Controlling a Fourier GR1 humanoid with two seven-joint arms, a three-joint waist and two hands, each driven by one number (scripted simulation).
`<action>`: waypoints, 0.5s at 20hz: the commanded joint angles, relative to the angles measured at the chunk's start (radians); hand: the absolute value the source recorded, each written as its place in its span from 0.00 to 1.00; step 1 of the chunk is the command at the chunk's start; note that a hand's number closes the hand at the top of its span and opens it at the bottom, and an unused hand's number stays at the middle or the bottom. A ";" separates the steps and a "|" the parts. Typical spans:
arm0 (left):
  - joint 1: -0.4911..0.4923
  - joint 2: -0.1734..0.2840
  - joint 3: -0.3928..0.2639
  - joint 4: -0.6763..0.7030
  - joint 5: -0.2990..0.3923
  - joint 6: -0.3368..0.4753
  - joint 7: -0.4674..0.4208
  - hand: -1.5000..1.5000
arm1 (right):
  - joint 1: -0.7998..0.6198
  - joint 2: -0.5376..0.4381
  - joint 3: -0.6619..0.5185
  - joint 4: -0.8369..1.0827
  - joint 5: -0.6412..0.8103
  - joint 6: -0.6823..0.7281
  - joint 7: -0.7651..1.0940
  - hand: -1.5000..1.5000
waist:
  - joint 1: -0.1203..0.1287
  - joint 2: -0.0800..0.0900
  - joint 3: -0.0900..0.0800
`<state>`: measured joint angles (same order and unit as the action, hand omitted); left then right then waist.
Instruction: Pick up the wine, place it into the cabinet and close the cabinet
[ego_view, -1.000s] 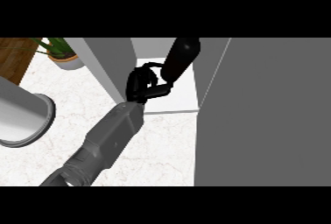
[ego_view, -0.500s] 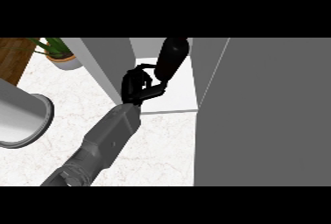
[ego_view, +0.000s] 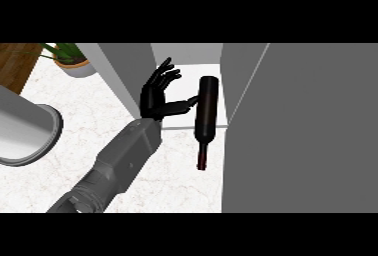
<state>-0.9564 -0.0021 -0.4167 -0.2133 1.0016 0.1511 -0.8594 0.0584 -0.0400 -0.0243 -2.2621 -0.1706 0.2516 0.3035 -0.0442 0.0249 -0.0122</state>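
The wine bottle (ego_view: 206, 112) is dark and lies tilted at the open front of the grey cabinet (ego_view: 118, 70). Its base points into the white shelf (ego_view: 184, 62) and its neck sticks out over the marble counter (ego_view: 177, 175). My left hand (ego_view: 156, 95) stands just left of the bottle, open with fingers spread upward. Its thumb reaches toward the bottle's side and is at most touching it. The cabinet door (ego_view: 310, 125) stands open as a large grey panel on the right. My right hand does not show.
A potted plant (ego_view: 68, 59) stands at the back left beside a wooden surface (ego_view: 15, 65). A large grey round vessel (ego_view: 22, 132) sits at the left edge. My grey forearm (ego_view: 111, 170) crosses the counter from the lower left.
My left hand, earlier curled round the bottle, has opened. The bottle has left the hand and tipped over, so its neck now points toward the front.
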 joint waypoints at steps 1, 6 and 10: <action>0.034 0.032 0.029 -0.027 -0.004 0.002 -0.054 0.00 | 0.051 0.030 0.061 -0.039 0.047 -0.009 -0.001 0.00 | 0.034 -0.025 0.012; 0.046 0.059 0.006 -0.117 -0.024 0.066 -0.027 0.00 | 0.021 0.004 0.011 -0.011 0.012 -0.003 0.007 0.00 | 0.055 -0.031 0.013; 0.168 0.023 -0.064 -0.234 -0.084 0.103 -0.036 0.00 | 0.004 0.021 0.039 0.006 0.059 -0.022 0.001 0.00 | 0.064 -0.033 0.013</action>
<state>-0.8781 -0.0005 -0.4705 -0.3692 0.9489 0.2024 -0.8585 0.0739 -0.0356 -0.0122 -2.2773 -0.1479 0.2413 0.3166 -0.0098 0.0093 -0.0090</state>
